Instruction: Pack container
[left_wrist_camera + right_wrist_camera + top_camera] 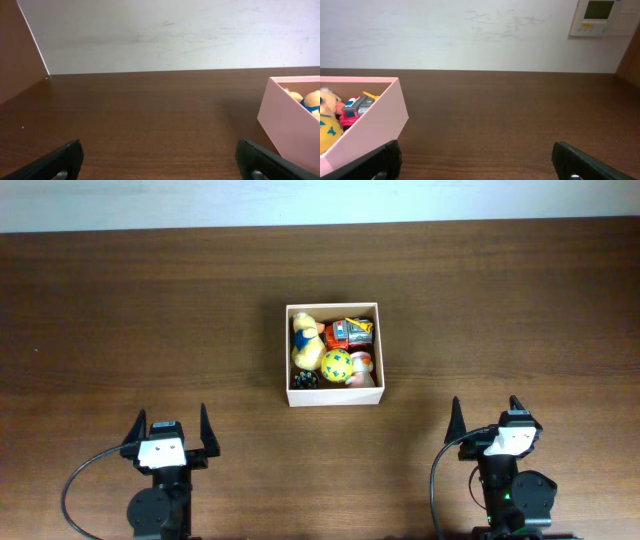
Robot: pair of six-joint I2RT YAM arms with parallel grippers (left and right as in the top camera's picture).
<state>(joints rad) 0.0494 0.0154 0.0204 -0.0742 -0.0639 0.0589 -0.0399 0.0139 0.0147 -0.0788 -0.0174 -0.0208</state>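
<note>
The left hand (172, 423) and the right hand (486, 410), both with fingers spread wide and holding nothing, sit at the near edge of a dark brown wooden worktop (140, 300). Beyond and between them, well apart from both, stands the square pale pink cardboard container (334, 397). Inside lie a yellow plush toy (305, 346), a red toy vehicle (347, 333) and a yellow ball with blue spots (337, 364). The lettering on a white wall panel (598, 17) is too small to read.

Dark wooden desk (520, 115) spreads ahead of the right end effector (477, 162); a white wall panel (599, 17) hangs above it, up and right
</note>
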